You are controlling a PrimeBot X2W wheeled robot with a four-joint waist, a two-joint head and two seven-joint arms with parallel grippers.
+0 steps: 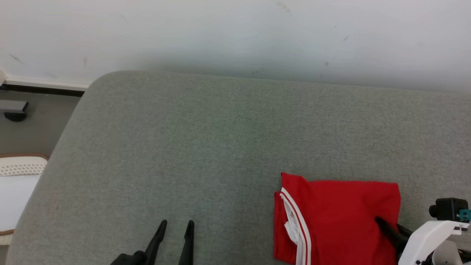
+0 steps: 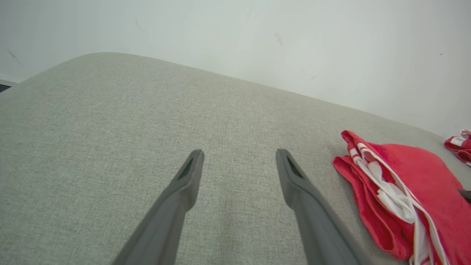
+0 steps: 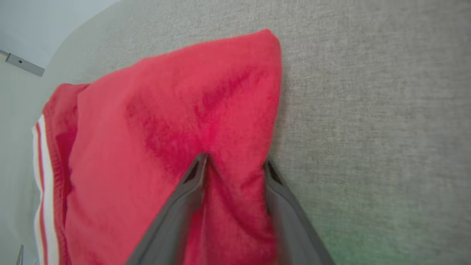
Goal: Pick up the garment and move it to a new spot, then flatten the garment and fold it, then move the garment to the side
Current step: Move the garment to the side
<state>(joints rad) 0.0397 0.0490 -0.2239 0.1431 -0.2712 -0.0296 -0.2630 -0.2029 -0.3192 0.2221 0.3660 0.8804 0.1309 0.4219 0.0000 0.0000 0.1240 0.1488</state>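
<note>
Well left of the folded red garment, the left gripper hangs released over the grey cushion the garment lies on. At the garment's right edge, the right gripper straddles a ridge of cloth; it is closing but not yet clamped.

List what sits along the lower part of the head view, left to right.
white padded item off the surface's edge → left claw → red garment → right arm's pale forearm. Right claw left out: it overlaps the garment's right edge.
</note>
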